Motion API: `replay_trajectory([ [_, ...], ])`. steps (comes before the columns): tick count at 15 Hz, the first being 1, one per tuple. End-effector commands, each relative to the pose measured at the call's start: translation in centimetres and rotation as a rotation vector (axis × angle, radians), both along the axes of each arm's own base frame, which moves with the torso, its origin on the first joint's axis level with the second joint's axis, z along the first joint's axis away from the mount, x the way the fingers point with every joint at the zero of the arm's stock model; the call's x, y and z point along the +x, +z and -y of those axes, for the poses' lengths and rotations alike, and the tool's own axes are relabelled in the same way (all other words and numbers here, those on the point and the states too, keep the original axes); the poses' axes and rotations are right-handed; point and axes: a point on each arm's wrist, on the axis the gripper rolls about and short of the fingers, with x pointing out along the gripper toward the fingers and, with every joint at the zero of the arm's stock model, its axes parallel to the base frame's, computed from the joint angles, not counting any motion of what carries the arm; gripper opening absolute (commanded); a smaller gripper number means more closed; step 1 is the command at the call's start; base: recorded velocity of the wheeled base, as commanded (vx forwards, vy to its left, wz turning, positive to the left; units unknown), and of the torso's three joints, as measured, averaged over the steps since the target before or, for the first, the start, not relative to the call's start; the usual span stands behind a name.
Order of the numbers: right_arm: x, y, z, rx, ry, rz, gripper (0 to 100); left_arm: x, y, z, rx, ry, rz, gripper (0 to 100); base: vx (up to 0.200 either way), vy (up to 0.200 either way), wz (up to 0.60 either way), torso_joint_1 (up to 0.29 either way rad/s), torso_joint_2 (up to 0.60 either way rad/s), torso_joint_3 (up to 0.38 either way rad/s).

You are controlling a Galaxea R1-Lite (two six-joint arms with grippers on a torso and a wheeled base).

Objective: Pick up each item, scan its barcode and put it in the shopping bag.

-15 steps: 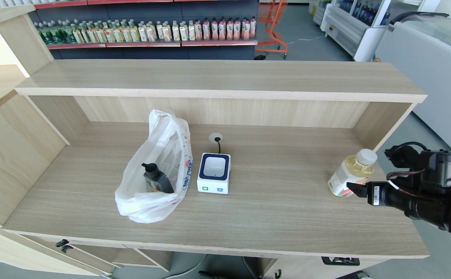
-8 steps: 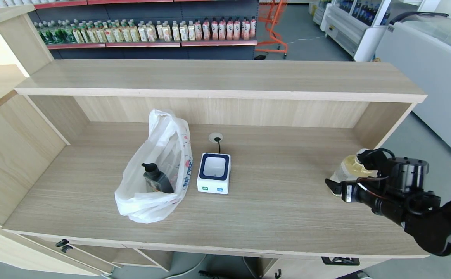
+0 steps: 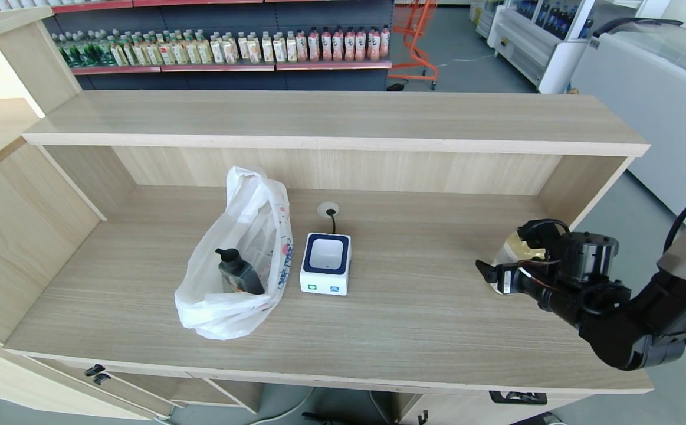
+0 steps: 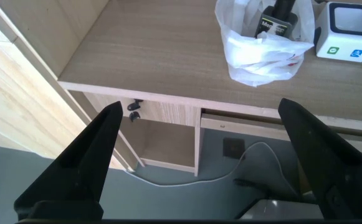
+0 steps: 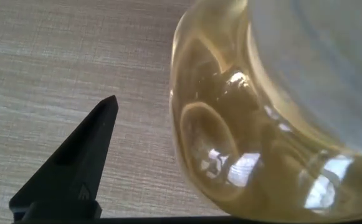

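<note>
**Booth:** Where's that right claw now?

**Me:** Right in on the bottle [image 3: 512, 247]! A second ago my right claw's tip was already over the counter, by the bottle, and the bottle's white cap was in plain sight. Now it has swung further inward over the counter [image 3: 425, 330], and my wrist covers the cap and most of the body.

**Booth:** Got a grip?

**Me:** Not yet. The claw is spread open. From the wrist, one dark finger [image 5: 75, 168] stands just beside the bottle [image 5: 261, 124], with a strip of bare wood showing between them. The bottle's yellow, see-through wall looms very close. The other finger is hidden.

**Booth:** Did the bottle move?

**Me:** It stands near the counter's right edge, about midway between front and back, a little further left than it was. I seem to have nudged it.

**Booth:** And the rest of the counter?

**Me:** Nothing stirred. The bag [image 3: 242, 248] sits left of centre with the pump bottle [image 3: 238, 273] inside. The scanner [image 3: 325, 262] is just beside the bag, on its right. My left claw [image 4: 200, 109] hangs wide open, high and out in front of the counter's front edge, near the left corner.
</note>
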Motion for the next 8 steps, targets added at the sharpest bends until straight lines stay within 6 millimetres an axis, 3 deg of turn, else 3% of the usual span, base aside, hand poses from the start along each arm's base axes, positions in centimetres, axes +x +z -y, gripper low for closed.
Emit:
replay_trajectory([
  [1, 0.21, -0.21, -0.09, -0.009, 0.007, -0.003, 100, 0.0, 0.0, 0.0, 0.0, 0.001, 0.0, 100, 0.0, 0.0, 0.0, 0.0, 0.0, 0.0],
  [3, 0.34, -0.2, -0.15, -0.004, 0.024, 0.0, 100, 0.0, 0.0, 0.0, 0.0, 0.001, 0.0, 100, 0.0, 0.0, 0.0, 0.0, 0.0, 0.0],
  [4, 0.4, -0.14, -0.17, -0.002, 0.029, 0.003, 0, 0.0, 0.0, 0.0, 0.0, 0.001, 0.0, 100, 0.0, 0.0, 0.0, 0.0, 0.0, 0.0],
  [8, 0.53, -0.08, -0.18, -0.033, 0.037, 0.009, 0, 0.0, 0.0, 0.0, 0.0, 0.001, 0.0, 100, 0.0, 0.0, 0.0, 0.0, 0.0, 0.0],
])
